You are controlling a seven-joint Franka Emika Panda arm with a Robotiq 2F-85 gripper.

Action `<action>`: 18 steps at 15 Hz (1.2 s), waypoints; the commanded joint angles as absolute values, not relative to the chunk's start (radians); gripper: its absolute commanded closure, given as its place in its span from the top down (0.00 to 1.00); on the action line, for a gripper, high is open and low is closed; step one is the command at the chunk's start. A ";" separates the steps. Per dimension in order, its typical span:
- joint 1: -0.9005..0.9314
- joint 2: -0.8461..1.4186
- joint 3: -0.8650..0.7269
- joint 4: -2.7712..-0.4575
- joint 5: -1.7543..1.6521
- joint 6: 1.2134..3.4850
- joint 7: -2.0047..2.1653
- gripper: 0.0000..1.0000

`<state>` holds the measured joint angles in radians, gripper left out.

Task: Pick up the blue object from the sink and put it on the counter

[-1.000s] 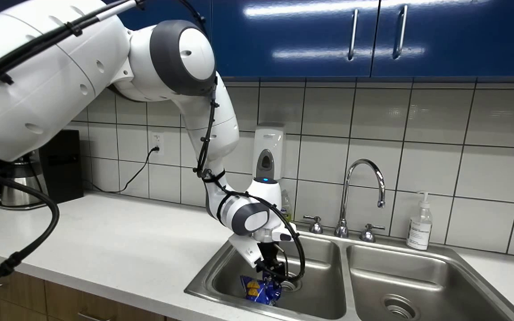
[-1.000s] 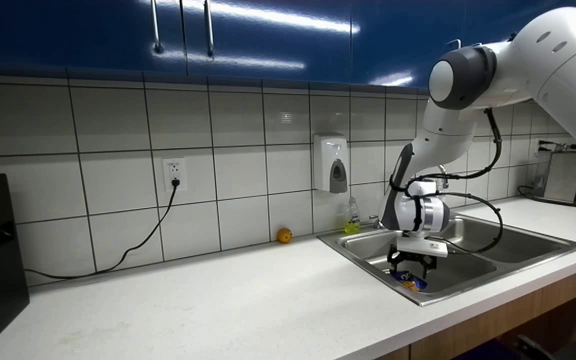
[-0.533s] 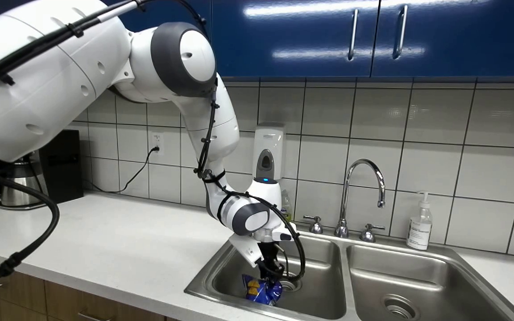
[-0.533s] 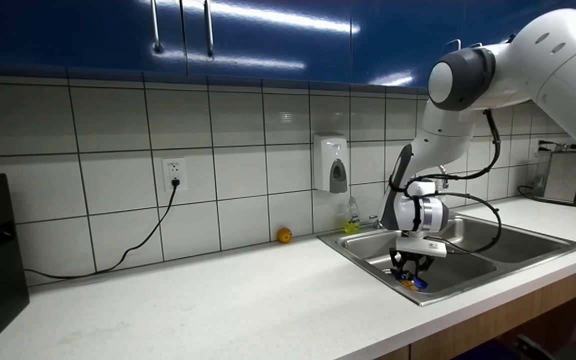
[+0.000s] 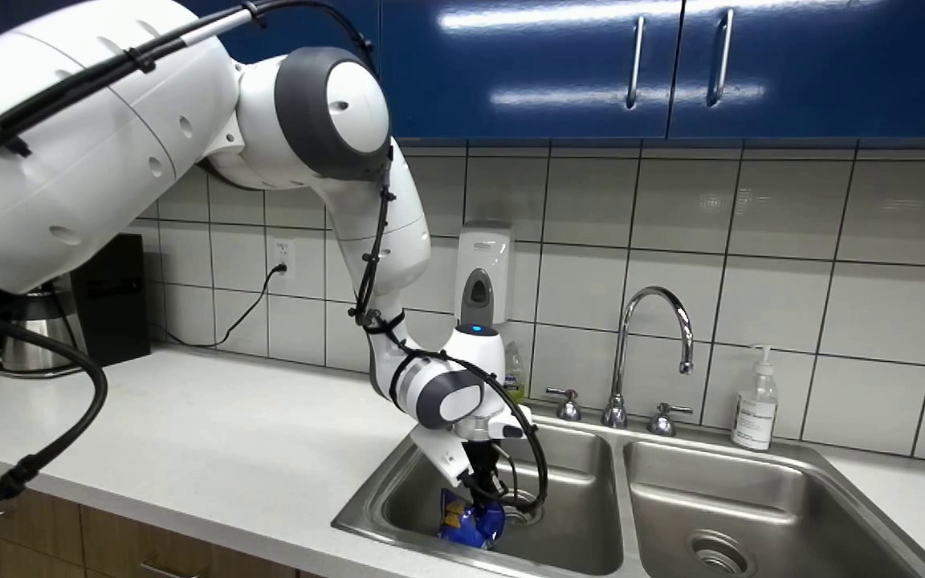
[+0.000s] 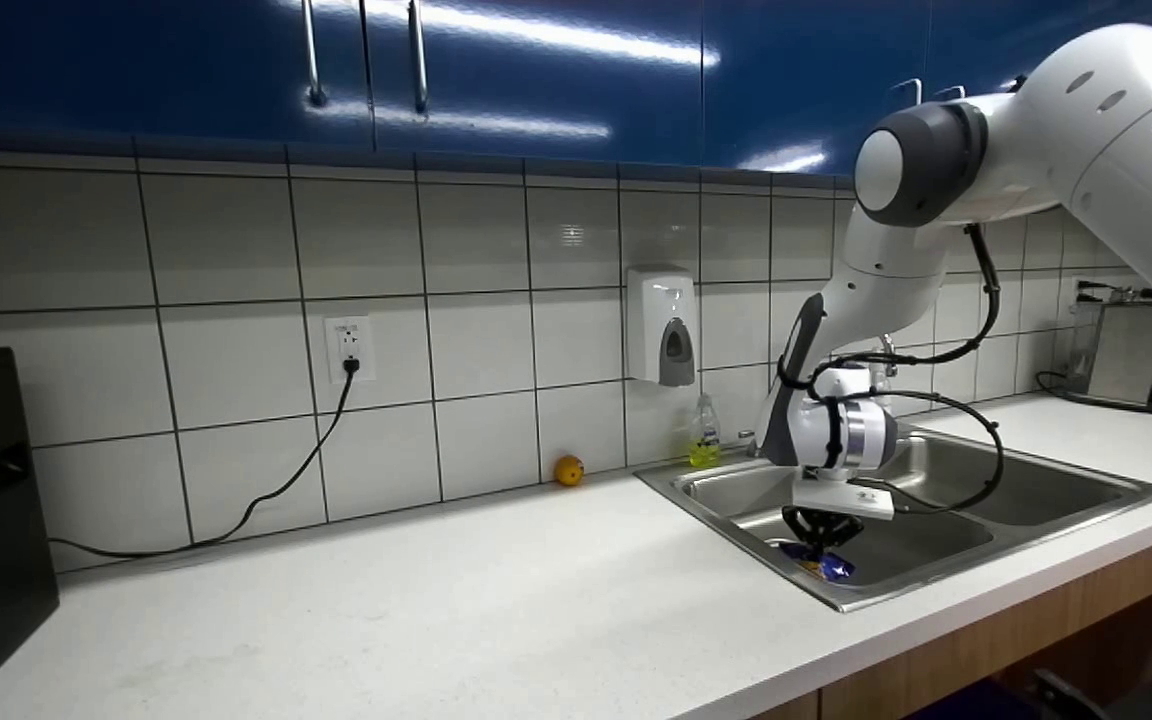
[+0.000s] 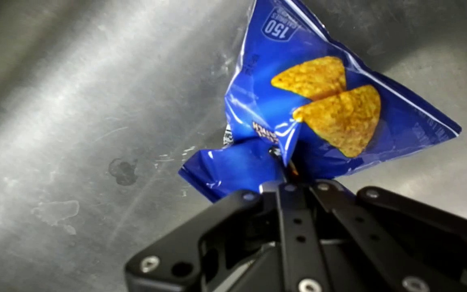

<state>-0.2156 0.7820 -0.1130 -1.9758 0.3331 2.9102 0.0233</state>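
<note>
The claw (image 7: 288, 168) is pinched tight on the crumpled blue chip bag (image 7: 266, 93), with its tips tucked into the folds. Two yellow chips are printed on the front of the bag. Upside down in the wrist view, a badge says "150", with "CALORIES" in tiny letters; other words are creased or too blurry to read. The bag is down inside the metal sink (image 5: 360, 514), in the bowl beside the long part of the bench (image 6: 386, 600). I can't tell if it touches the bottom. The bowl next to it has a drain (image 5: 718, 552) in its floor. A shiny tap (image 5: 620, 361) stands behind the bowls. Near the back of the sink are a bottle (image 6: 704, 437) with yellow-green soap in it and a clear pump bottle (image 5: 754, 405) with a white label, its writing too small to read. A white dispenser (image 6: 648, 325) hangs on the tiles. Farther off, an orange ball (image 6: 568, 470) sits by the wall, and a metal pot (image 5: 29, 359) stands beside a black box (image 5: 125, 321).
</note>
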 commanded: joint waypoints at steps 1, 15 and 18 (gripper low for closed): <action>-0.231 0.800 -0.097 -1.966 0.303 2.936 0.059 0.00; -0.220 0.666 -0.103 -2.029 0.295 2.933 0.056 0.00; -0.211 0.588 -0.106 -2.064 0.283 2.921 0.053 0.00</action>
